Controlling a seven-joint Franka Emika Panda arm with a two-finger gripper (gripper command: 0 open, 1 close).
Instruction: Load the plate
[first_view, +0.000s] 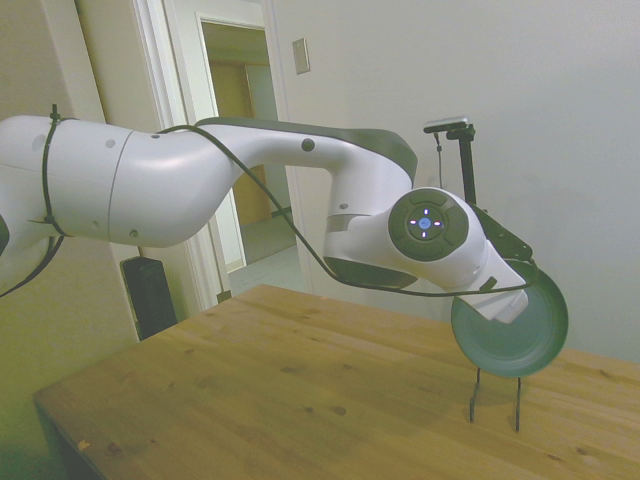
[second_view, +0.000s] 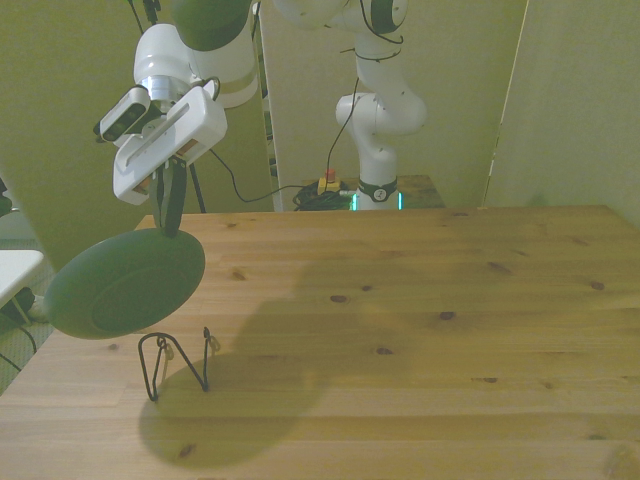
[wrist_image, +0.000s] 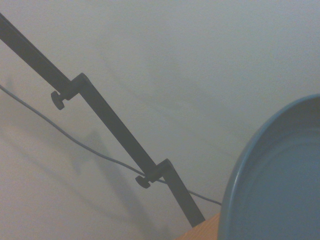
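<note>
Plate (second_view: 125, 283) hangs on edge at the front view's lower left, claw (second_view: 172, 212) clamped on its rim, presumably to drop into the wire rack (second_view: 178, 364) below.

We see a dark green plate (second_view: 125, 283), plain and unpatterned on its underside in the front view; in the side view the plate (first_view: 515, 335) reads as a duller grey-green, and up close in the wrist view (wrist_image: 280, 185) it looks blue-grey with a paler rim line. Beneath it we have a thin black wire rack (second_view: 178, 362). The worktop (second_view: 420, 330) is warm honey-coloured wood, streaked with grain and dotted with dark knots. The arm (first_view: 200, 180) is glossy white with a dark grey upper panel, and its joint cap (first_view: 425, 224) is grey with a small blue light. The end effector (second_view: 170, 205) has a white body and dark fingers.
</note>
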